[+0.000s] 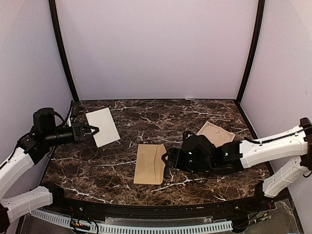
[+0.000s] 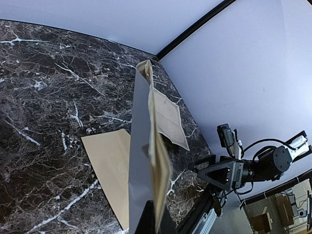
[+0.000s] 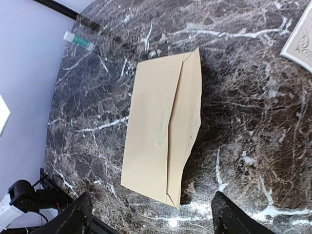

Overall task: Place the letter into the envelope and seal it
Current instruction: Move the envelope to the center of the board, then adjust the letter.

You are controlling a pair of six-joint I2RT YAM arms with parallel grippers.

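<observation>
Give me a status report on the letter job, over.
Left gripper shut on the letter, far left. Right gripper open beside the envelope, lying flat, centre. Bordered sheet far right, not in the way.

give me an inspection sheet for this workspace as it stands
surface: dark marbled table, no spills seen
job's things: letter held up off the table at the left; envelope lying flat mid-table
clutter: bordered cream card beside the right arm; glue stick at the table edge
grippers: left gripper shut on the letter; right gripper open beside the envelope
cables: black cable along the right arm, clear of the papers
surroundings: plain lilac walls, black frame posts
</observation>
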